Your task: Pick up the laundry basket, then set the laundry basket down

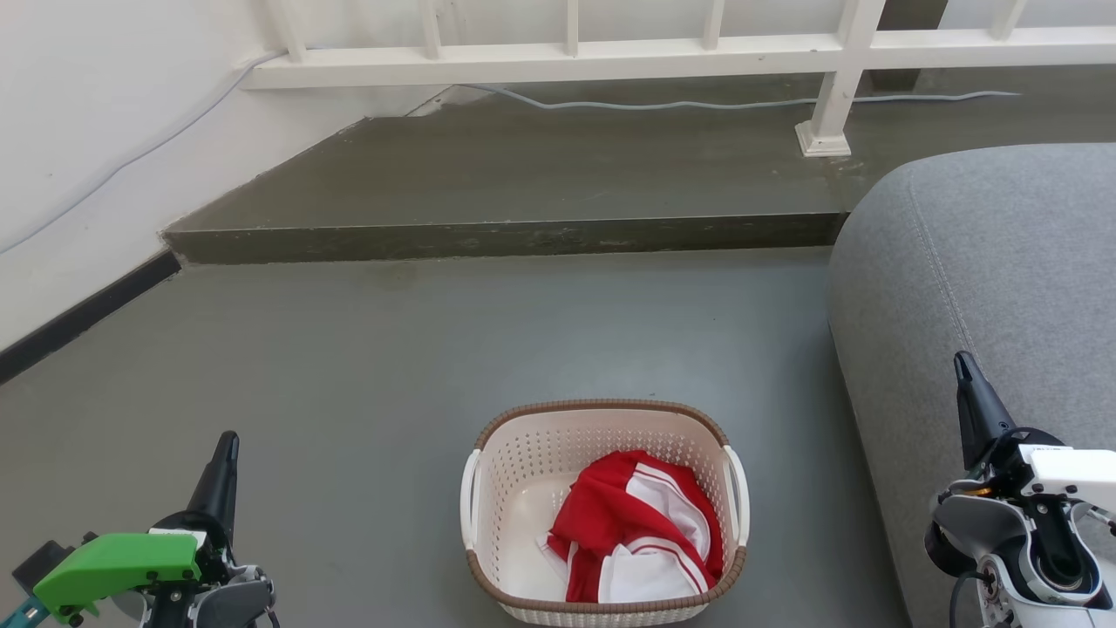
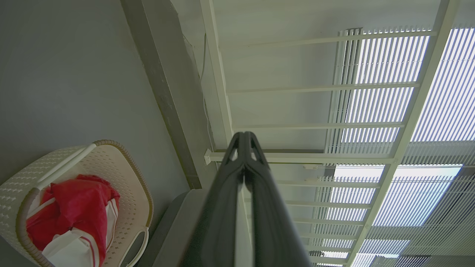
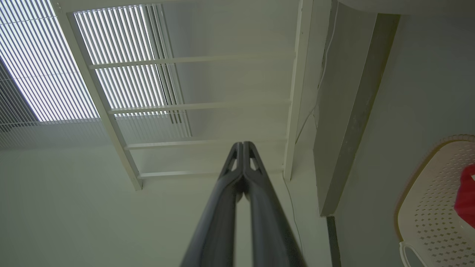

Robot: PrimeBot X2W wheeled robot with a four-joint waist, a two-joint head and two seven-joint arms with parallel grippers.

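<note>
A grey floor [image 1: 392, 349] is bounded at its far side by a low raised step [image 1: 523, 174]. A white railing [image 1: 610, 57] is mounted on the step, and a pale cable [image 1: 697, 105] is laid along it. At the left, a white wall [image 1: 87, 105] is edged with a black skirting board [image 1: 78, 318]. A grey upholstered seat [image 1: 985, 279] is placed at the right. A red and white garment [image 1: 636, 523] is seen crumpled. Slatted blinds [image 2: 386, 104] are seen beyond the railing.

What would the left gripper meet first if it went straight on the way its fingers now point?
Probably the white railing near a post's foot; the shut fingers of the left gripper line up with it. Nothing nearer shows in that line, though depth is unclear.
</note>
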